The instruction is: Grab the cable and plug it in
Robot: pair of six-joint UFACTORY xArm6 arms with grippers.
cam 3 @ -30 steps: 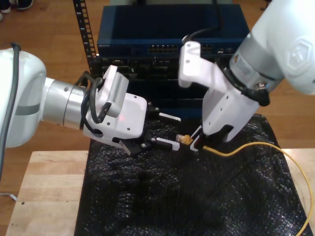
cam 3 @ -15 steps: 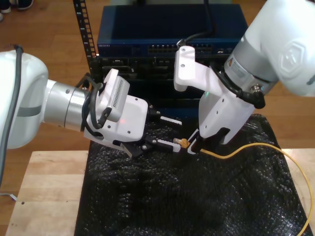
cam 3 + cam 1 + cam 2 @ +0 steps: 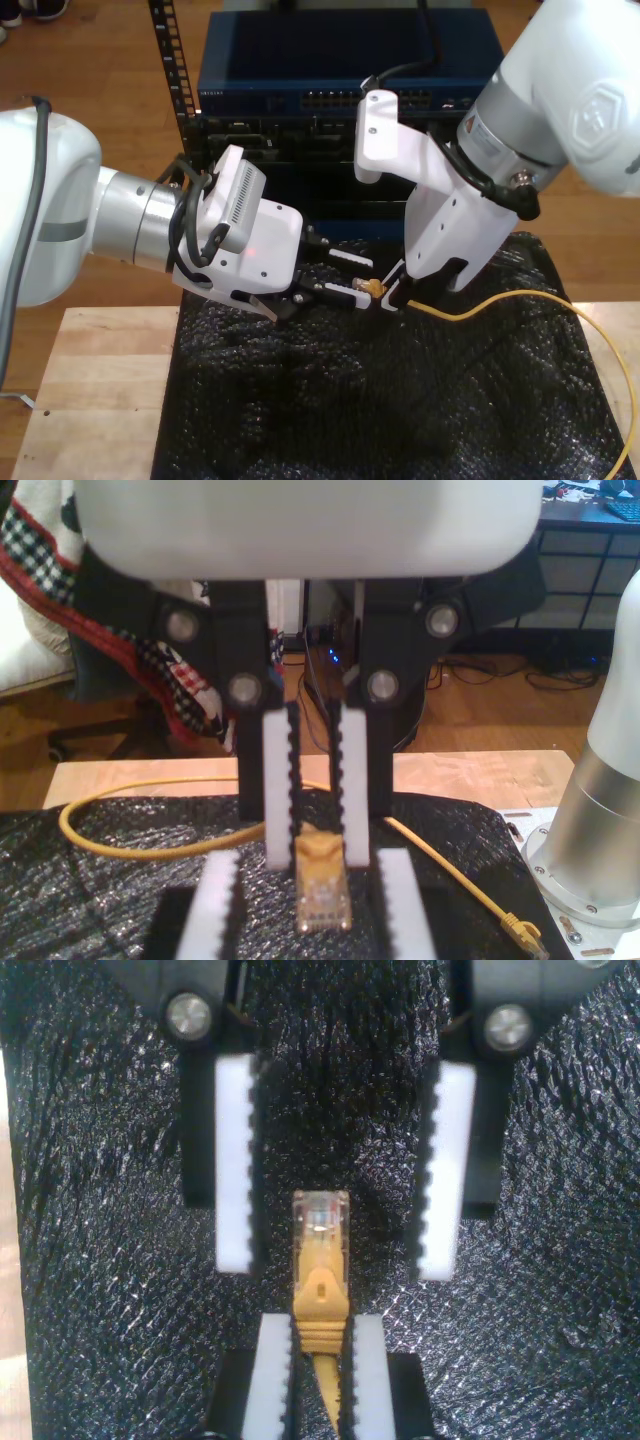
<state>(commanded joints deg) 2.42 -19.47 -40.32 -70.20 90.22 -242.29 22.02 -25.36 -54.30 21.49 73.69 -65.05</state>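
The yellow-orange cable [image 3: 500, 300] trails across the black mat to the exterior view's right edge. My first gripper [image 3: 392, 295], on the arm at the exterior view's right, is shut on the boot just behind the clear plug [image 3: 374, 288]. In the first wrist view, its fingers [image 3: 278, 810] pinch the plug [image 3: 322, 890]. My second gripper [image 3: 363, 277], on the arm at the exterior view's left, faces it and is open. In the second wrist view the plug [image 3: 320, 1220] sits between its spread fingers [image 3: 235, 1180], touching neither. My first gripper [image 3: 318, 1345] is seen opposite, clamped on the boot.
A dark blue network switch [image 3: 350, 100] with a row of ports sits in a rack behind the grippers. Black bubble-wrap mat [image 3: 400, 400] covers the wooden table [image 3: 90, 400]. Another yellow plug end [image 3: 522, 932] lies on the mat near a robot base [image 3: 600, 830].
My second gripper has moved slightly toward the exterior view's right and down, so its open fingers now bracket the plug. My first gripper has shifted a little left with the cable.
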